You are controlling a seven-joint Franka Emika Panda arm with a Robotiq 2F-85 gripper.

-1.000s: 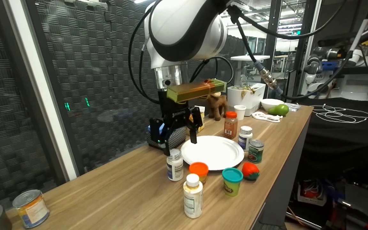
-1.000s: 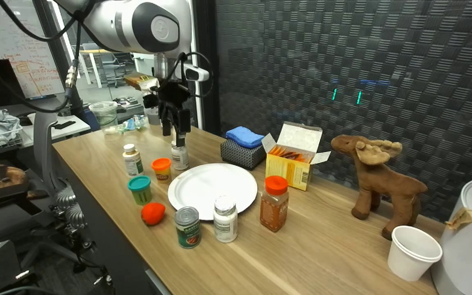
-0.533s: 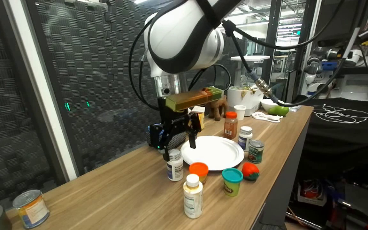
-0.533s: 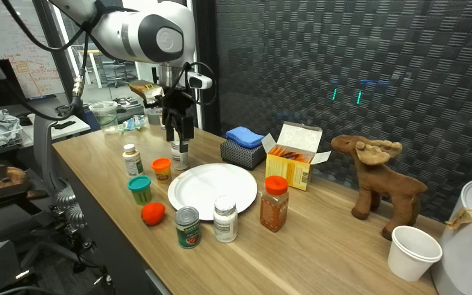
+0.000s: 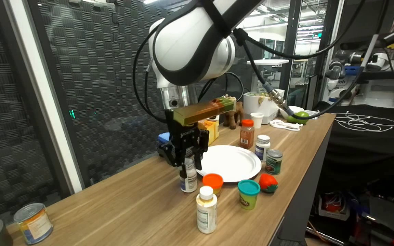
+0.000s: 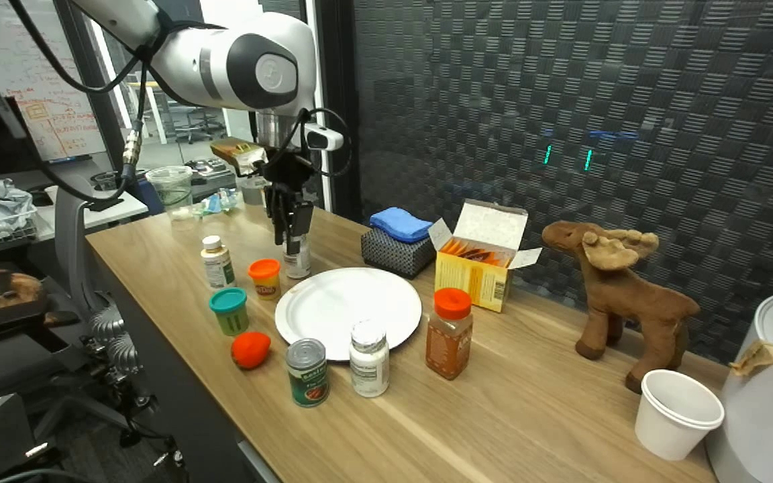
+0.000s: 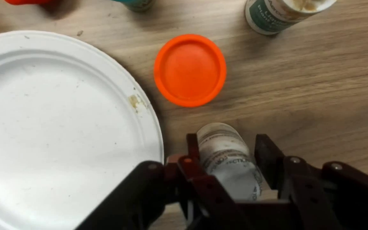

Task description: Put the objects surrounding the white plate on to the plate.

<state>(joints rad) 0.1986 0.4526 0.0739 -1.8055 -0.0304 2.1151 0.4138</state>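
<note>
The white plate [image 5: 233, 162] lies on the wooden table with nothing on it. My gripper [image 7: 227, 139] points down over a white bottle [image 7: 232, 172] at the plate's edge. One finger [image 7: 193, 147] is against the bottle; a slim gap separates the opposite finger [image 7: 268, 159] from it. Around the plate stand an orange-lidded tub [image 5: 212, 179], a teal-lidded tub [image 5: 248, 196], a white-capped bottle [image 5: 206, 212], a red strawberry [image 5: 267, 182], a green can [image 5: 274, 162], another white bottle [image 5: 262, 147] and a red-lidded spice jar [image 5: 247, 135].
Behind the plate are a dark mesh box with a blue cloth [image 6: 400, 225] and an opened yellow box [image 6: 474, 275]. A plush moose [image 6: 621, 302] and white paper cups [image 6: 678, 416] stand farther along. An orange-labelled can [image 5: 33, 223] sits near the table's far end.
My gripper has come down over the white bottle, and its jaws have narrowed around it. The bottle has shifted very slightly. The other objects have stayed where they were.
</note>
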